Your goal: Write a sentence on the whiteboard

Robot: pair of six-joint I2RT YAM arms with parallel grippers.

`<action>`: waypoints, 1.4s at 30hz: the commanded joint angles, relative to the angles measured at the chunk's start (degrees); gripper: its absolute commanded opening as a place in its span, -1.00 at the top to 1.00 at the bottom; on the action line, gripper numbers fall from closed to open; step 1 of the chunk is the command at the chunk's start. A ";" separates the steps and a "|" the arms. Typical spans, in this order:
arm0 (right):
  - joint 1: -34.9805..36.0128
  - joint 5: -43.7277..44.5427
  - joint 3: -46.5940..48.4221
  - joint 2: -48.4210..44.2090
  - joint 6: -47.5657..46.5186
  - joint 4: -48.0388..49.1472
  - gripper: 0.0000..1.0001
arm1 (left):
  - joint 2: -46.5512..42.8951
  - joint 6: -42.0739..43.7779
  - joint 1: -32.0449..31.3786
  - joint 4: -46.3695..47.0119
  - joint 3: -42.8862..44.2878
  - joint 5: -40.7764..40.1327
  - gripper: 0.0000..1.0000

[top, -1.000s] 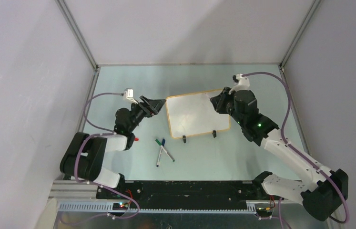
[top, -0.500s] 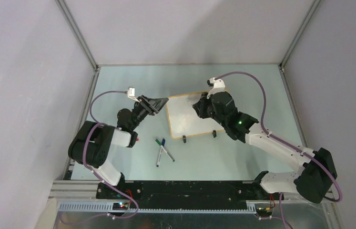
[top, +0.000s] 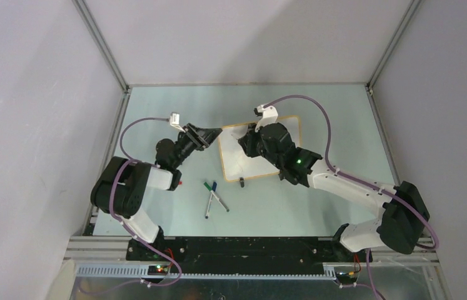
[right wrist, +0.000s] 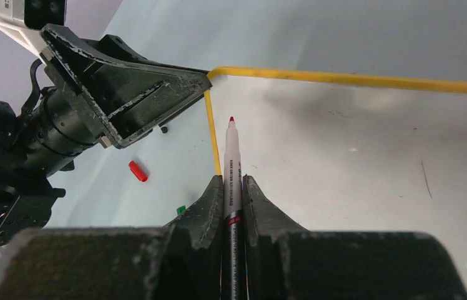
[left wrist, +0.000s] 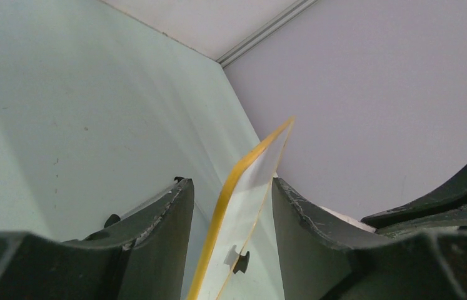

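Propped on the tabletop (top: 331,112) near its middle, a black clip foot (top: 241,182) at the near edge: the whiteboard (top: 243,161), blank, no red lettering on it yet. At its far left corner, the left pincer (top: 214,132) — jaws apart, astride the tan-orange frame, a gap showing on one side, so seemingly not clamped. Placed there, most likely, to keep the board from sliding or tipping under pen pressure. Clamped tight on an uncapped red marker (right wrist: 230,159), the right pincer (right wrist: 229,182), tip aimed at that same corner; a sensible spot for starting a first line. Impossible to tell whether touching the surface or just above it.

From above: both arms converging on the board, two spare markers (top: 214,197) lying just in front of it, yet no sight of the red marker under the wrist. From the right wrist: the marker's tip, a red cap (right wrist: 137,170) loose on the tabletop beside the left arm, a faint dark stroke on the white. From the left wrist alone — the frame edge-on between the two jaws, plus the clip foot lower down.
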 commanded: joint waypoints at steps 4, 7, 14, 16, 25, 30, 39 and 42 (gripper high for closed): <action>1.25 2.36 3.82 2.58 -1.54 4.53 1.00 | 0.80 -0.18 -0.28 -0.24 2.15 0.66 -0.05; 1.45 2.72 4.20 3.75 -1.84 4.58 1.00 | 0.83 -0.16 -0.27 -0.37 2.24 0.81 -0.01; 1.78 3.86 4.23 4.20 -2.16 4.71 1.00 | 1.01 -0.20 -0.35 -0.26 2.32 0.96 0.12; 1.81 3.99 4.25 4.33 -2.21 4.75 1.00 | 1.13 -0.24 -0.35 -0.39 2.48 1.09 0.15; 1.88 3.85 4.27 4.76 -2.30 5.20 1.00 | 1.36 -0.07 -0.38 -2.04 3.14 1.29 0.23; 1.87 3.69 4.21 5.35 -1.61 6.07 1.00 | 1.62 -0.16 -0.40 -2.01 3.31 1.55 0.45; 2.01 3.73 4.28 5.93 -1.47 7.04 1.00 | 2.36 -0.76 -0.40 -0.72 3.65 2.49 0.74; 2.09 3.77 4.24 6.12 -1.49 7.28 1.00 | 2.27 -0.59 -0.36 -0.46 3.48 2.45 0.78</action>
